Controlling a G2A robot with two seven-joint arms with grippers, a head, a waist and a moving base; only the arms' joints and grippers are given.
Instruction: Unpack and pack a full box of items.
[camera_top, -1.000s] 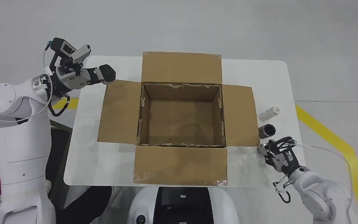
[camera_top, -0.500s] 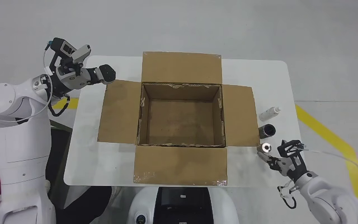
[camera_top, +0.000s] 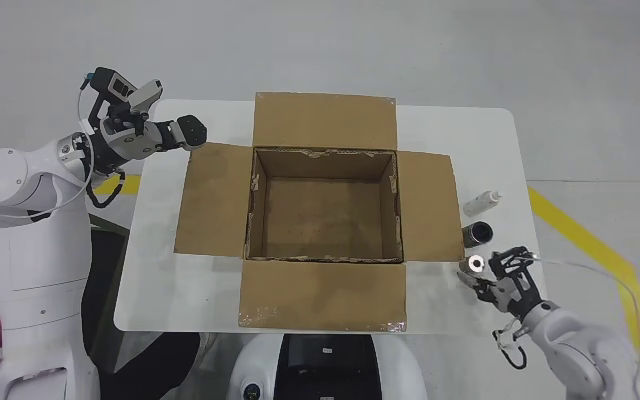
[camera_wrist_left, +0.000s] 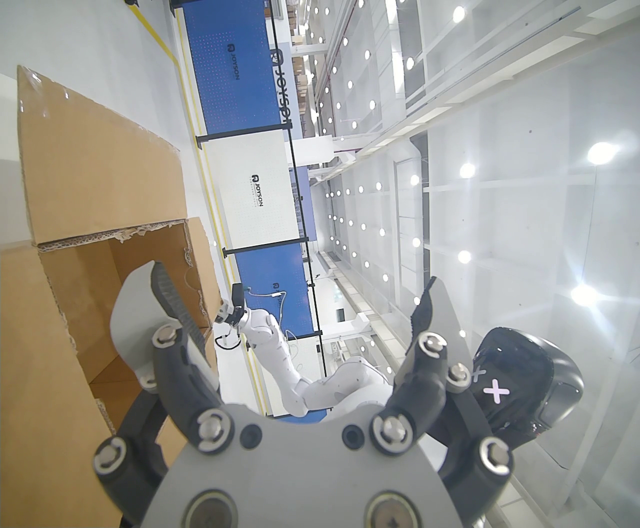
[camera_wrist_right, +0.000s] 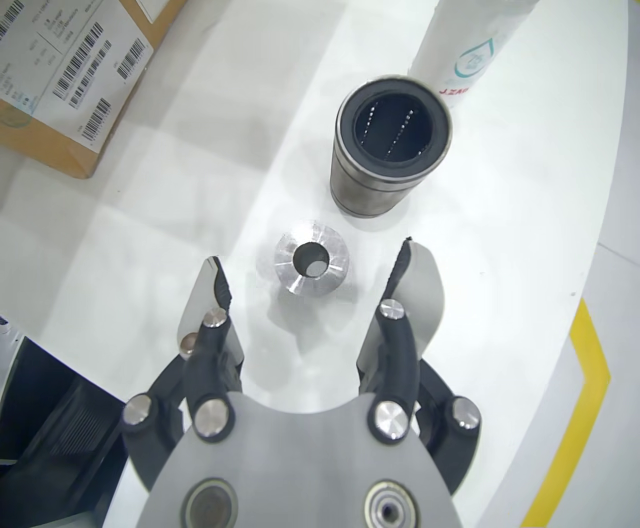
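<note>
Top view: we see the box (camera_top: 325, 215) open on the table (camera_top: 480, 140), all four flaps spread flat and only bare cardboard inside.
Left gripper (camera_top: 192, 131): we find its jaws spread wide, holding nothing. The nearest box flap lies just ahead of its fingertips.
Left wrist view: we look out between the parted fingers of the left gripper (camera_wrist_left: 292, 285). The box (camera_wrist_left: 100, 200) stands to one side of them, with its open wall close by one finger.
Right gripper (camera_top: 488, 272): we see it over the table edge on the far side of the box from the left gripper, jaws wide and empty.
Ring (camera_top: 477, 264): we place this small silver ring right at the right gripper's fingertips. In the right wrist view the ring (camera_wrist_right: 285, 260) stands on end between the two tips of the right gripper (camera_wrist_right: 310, 252), apart from both.
Sleeve (camera_wrist_right: 390, 145): we see this dark metal sleeve upright just beyond the ring, farther from the fingertips.
Bottle (camera_wrist_right: 470, 45): we see it standing past the sleeve, farthest from the gripper. From above the bottle (camera_top: 482, 202) and sleeve (camera_top: 478, 233) are near but apart.
Flap (camera_wrist_right: 65, 65): we see a labelled box flap off to one side of the right gripper's fingers.
</note>
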